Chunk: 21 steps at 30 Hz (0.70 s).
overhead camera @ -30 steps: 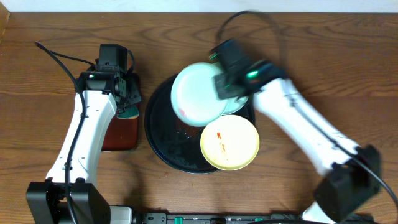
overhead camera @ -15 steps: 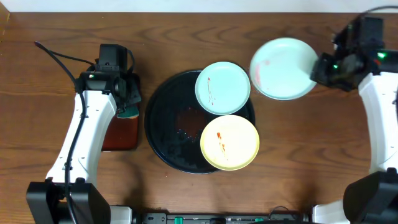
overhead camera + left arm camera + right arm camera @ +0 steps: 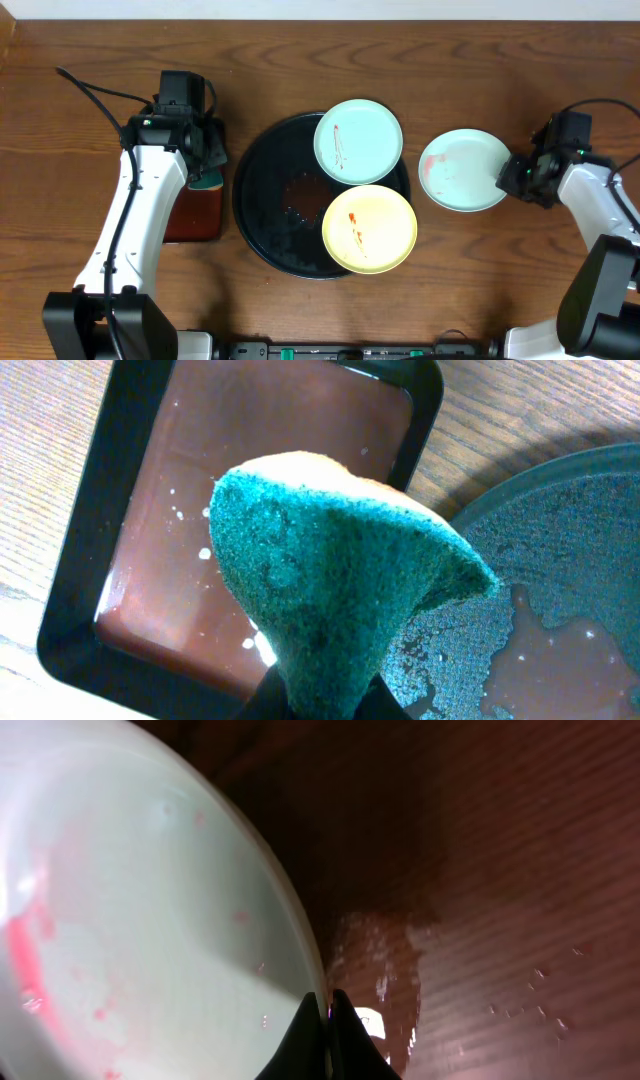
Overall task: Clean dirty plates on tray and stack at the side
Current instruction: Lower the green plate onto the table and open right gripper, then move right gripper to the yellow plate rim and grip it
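Note:
The round black tray [image 3: 265,215] holds a light blue plate [image 3: 358,141] with a red streak and a pale yellow plate [image 3: 369,229] with orange smears. The pale mint plate [image 3: 462,170] with pink smears is over the wood tabletop right of the tray. My right gripper [image 3: 512,178] is shut on its right rim; the right wrist view shows the plate [image 3: 130,930] and its rim pinched between the fingers [image 3: 322,1038]. My left gripper [image 3: 207,170] is shut on a green sponge [image 3: 330,585], held over the rectangular tray and the black tray's edge [image 3: 560,560].
A small rectangular dark tray [image 3: 195,210] with brownish liquid stands left of the round tray; it also shows in the left wrist view [image 3: 230,490]. Wet patches lie on the round tray's middle [image 3: 300,195]. Wet drops show on the wood [image 3: 400,960] by the mint plate.
My right arm has carried the mint plate off the tray stack to the right, then down and lower over the tabletop. The left arm has not moved.

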### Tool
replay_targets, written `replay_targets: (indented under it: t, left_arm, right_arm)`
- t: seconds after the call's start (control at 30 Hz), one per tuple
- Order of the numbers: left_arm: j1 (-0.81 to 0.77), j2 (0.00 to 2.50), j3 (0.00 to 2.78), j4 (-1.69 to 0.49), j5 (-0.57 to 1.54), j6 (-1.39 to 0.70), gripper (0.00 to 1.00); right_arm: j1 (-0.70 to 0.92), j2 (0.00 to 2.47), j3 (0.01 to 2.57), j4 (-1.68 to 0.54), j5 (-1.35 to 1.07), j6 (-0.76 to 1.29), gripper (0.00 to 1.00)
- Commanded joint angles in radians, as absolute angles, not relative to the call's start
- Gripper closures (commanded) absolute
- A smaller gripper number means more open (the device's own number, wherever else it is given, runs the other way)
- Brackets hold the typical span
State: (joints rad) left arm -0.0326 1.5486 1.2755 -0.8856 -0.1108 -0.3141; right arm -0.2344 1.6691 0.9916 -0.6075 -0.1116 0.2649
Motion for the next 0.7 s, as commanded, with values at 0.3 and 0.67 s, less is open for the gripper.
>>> replay_targets:
  t: [0.3, 0.67]
  left_arm:
    - [-0.030, 1.555, 1.284, -0.885, -0.116, -0.305, 0.92]
    - [-0.030, 1.555, 1.282, -0.886, -0.115, -0.305, 0.92]
  right_arm:
    - [-0.236, 1.642, 1.107, -0.767, -0.340, 0.160, 0.57]
    - [0.034, 1.641, 1.129, -0.973, -0.470, 0.070, 0.55]
